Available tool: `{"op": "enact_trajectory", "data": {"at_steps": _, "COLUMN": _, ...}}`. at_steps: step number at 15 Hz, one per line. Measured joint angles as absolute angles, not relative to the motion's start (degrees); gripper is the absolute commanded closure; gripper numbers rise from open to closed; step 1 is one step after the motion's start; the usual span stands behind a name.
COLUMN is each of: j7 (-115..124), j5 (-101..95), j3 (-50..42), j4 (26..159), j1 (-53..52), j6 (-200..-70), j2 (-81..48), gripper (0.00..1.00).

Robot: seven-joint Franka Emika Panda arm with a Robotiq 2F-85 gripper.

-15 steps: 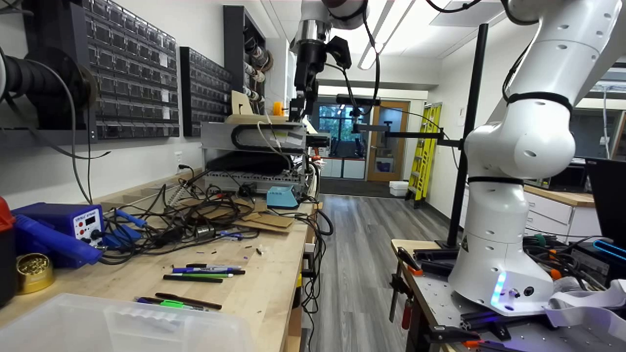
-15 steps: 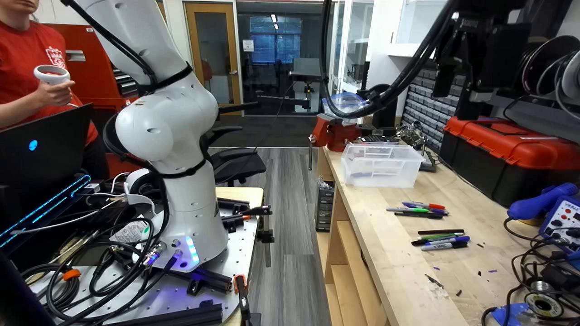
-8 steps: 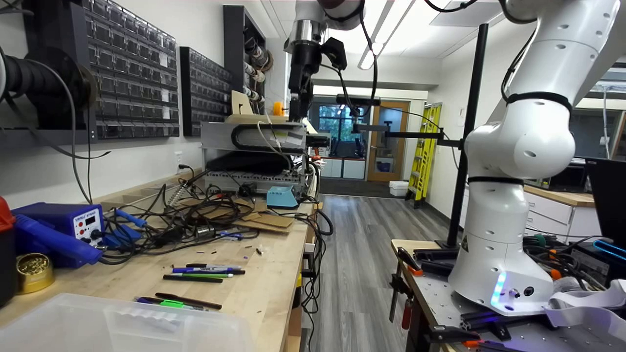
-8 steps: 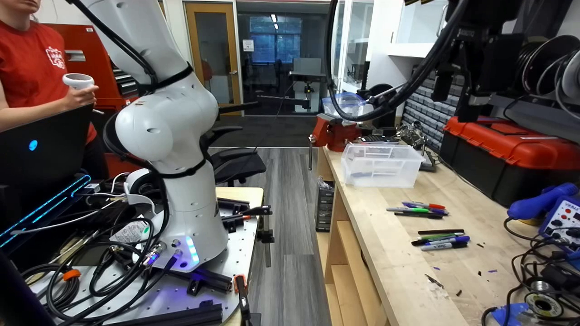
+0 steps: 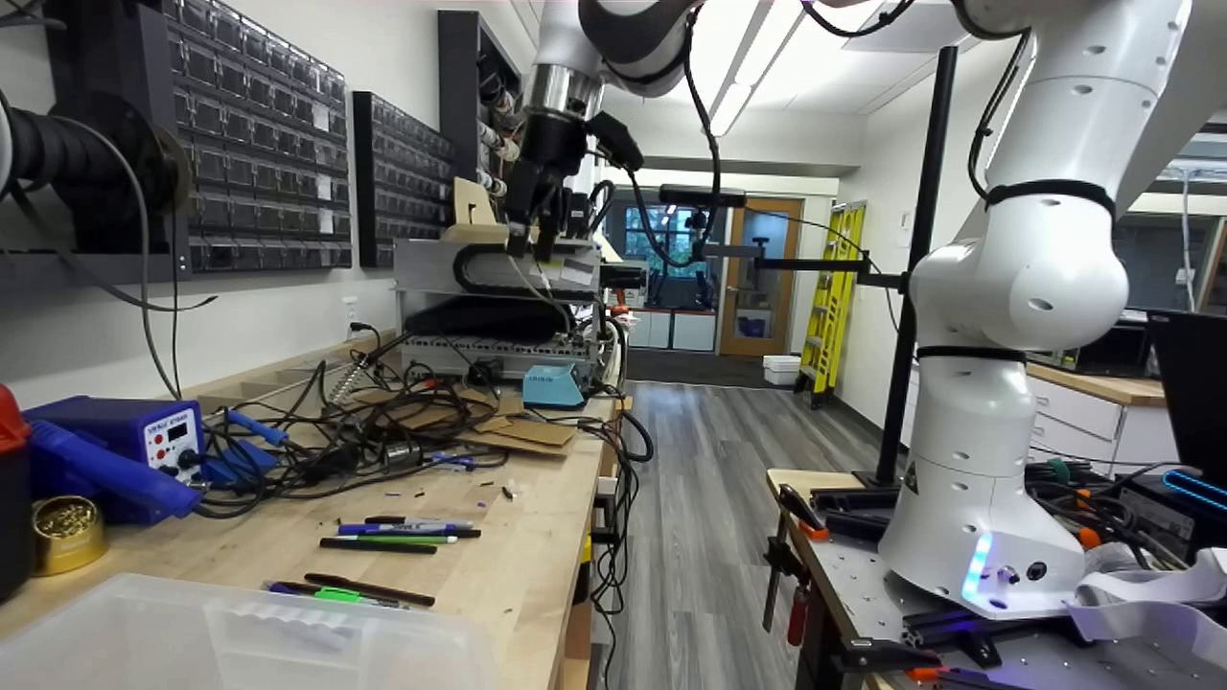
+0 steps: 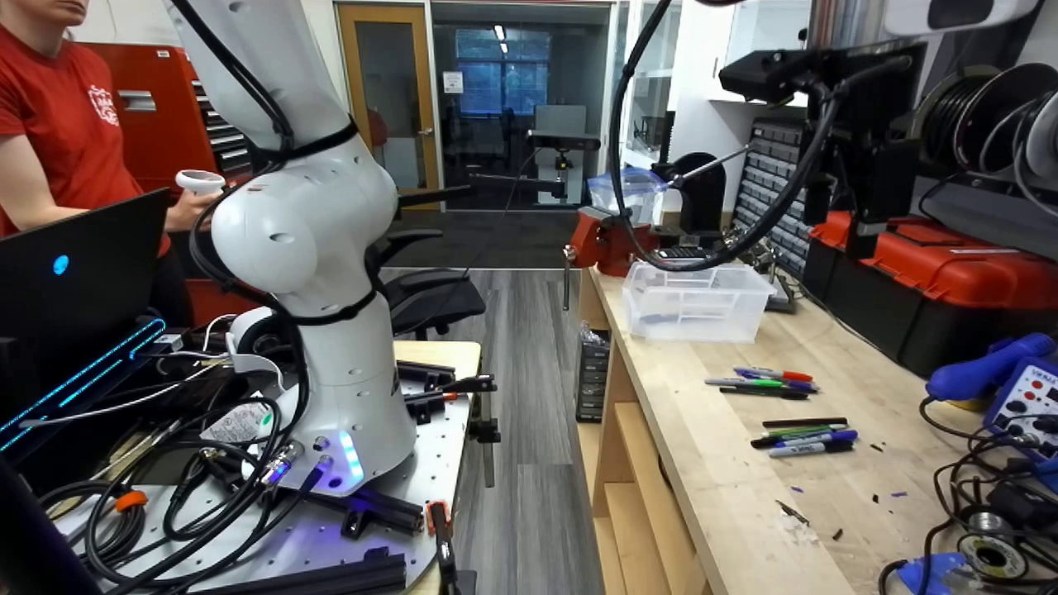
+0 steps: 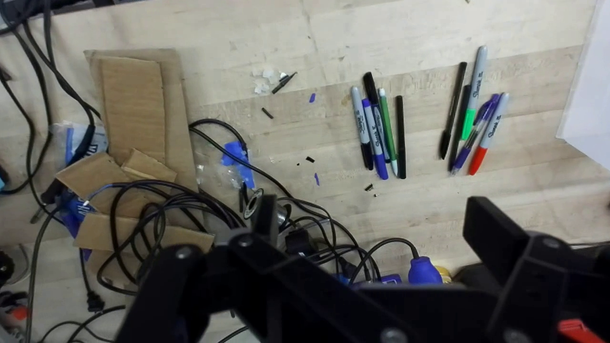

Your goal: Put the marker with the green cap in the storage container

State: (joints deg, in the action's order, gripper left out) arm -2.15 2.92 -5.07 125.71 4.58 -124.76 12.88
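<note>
The marker with the green cap [image 7: 472,107] is a grey pen with a bright green cap. It lies on the bench among several pens, touching or overlapping a dark one in the wrist view. Its green cap shows in both exterior views [image 5: 337,595] [image 6: 766,383]. The storage container [image 6: 698,314], translucent whitish plastic, stands beside that group, also in an exterior view [image 5: 288,637]; its edge enters the wrist view at the right [image 7: 591,105]. My gripper [image 7: 374,214] is open and empty, high above the bench, as both exterior views show [image 5: 531,241] [image 6: 839,230].
A second pen group, including a green-barrelled pen [image 7: 387,128], lies alongside. Tangled cables [image 5: 403,422], cardboard [image 7: 133,105] and a blue soldering device [image 5: 125,441] lie on the bench. A red-lidded toolbox [image 6: 942,281] and a red vise [image 6: 612,241] stand near the container.
My arm has moved, with the gripper shifting left and tilting in an exterior view and appearing lower in both. The pens and the container have not moved.
</note>
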Motion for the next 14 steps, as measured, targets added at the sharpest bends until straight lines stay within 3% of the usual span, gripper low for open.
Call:
{"op": "enact_trajectory", "data": {"at_steps": 5, "j7": 0.21, "j5": 1.80, "j3": -1.27, "j4": 127.99, "j1": 3.40, "j6": -132.47, "j2": 8.40, "gripper": 0.00}}
{"op": "enact_trajectory", "data": {"at_steps": 14, "j7": 0.22, "j5": 1.48, "j3": -0.65, "j4": 128.23, "j1": 2.80, "j6": -132.89, "j2": 6.75, "gripper": 0.00}}
